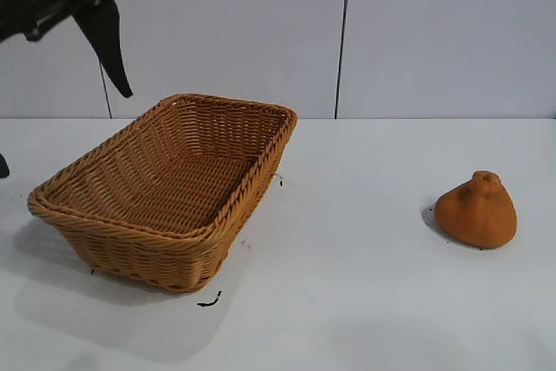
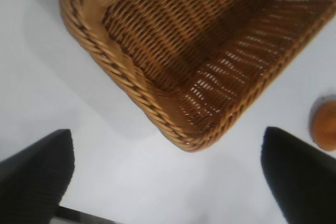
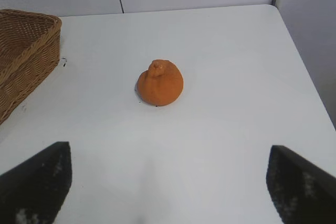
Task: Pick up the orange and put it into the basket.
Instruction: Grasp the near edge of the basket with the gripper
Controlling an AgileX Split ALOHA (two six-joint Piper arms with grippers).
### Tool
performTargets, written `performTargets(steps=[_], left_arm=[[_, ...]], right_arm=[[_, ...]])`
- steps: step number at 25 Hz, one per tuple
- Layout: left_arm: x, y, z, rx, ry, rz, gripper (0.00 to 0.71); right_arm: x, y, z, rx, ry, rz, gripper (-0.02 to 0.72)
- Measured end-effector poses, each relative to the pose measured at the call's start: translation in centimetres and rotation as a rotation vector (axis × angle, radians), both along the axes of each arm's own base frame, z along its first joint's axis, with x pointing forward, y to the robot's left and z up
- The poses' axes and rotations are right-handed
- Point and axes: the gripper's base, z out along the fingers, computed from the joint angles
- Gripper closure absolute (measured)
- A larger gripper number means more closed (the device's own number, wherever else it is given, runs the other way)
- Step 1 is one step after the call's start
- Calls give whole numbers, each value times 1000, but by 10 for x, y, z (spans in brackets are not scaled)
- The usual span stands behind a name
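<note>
Wicker basket (image 1: 165, 188) sits on the white table (image 1: 365, 301) toward the left edge, empty inside as far as the exterior and left wrist views show. Orange (image 1: 477, 209), bumpy neck pointing up, rests on the table near the right edge, well apart from the basket, w/ nothing touching it. Right gripper (image 3: 168, 182) isn't in the exterior view, but the right wrist view shows its two dark fingers (image 3: 37, 182) spread wide, w/ the orange (image 3: 160, 83) roughly centred between them farther off and a corner of the basket (image 3: 23, 51) off to one side. Left gripper (image 2: 168, 177) hangs high over the table's left side above the basket; its wrist view shows the fingers (image 2: 37, 177) apart, nothing between them, looking down on a basket corner (image 2: 184, 140) w/ a sliver of orange (image 2: 325, 124) at the frame edge. Judgement: task is at the very start, approach step, pick not yet begun. The right arm looks the better candidate, being lined up on the fruit. Next move calls for descending w/ the jaws kept wide, straddling the rounded body below the neck, then closing firmly, since the sloped sides could let it squirt out or roll.
</note>
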Motion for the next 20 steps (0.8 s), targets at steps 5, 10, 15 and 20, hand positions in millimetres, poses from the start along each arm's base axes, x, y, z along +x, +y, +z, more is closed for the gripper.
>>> performTargets(steps=[5, 10, 15, 20], left_arm=[[12, -6, -22, -13, 20, 67, 20], [19, -10, -45, -4, 72, 126, 20], [26, -13, -73, 24, 116, 134, 20], [32, -13, -92, 28, 134, 158, 20]], right_arm=[[0, 0, 0, 0, 0, 0, 10], [0, 0, 0, 0, 1, 0, 10], [0, 0, 0, 0, 1, 0, 10], [0, 0, 0, 0, 1, 0, 10]])
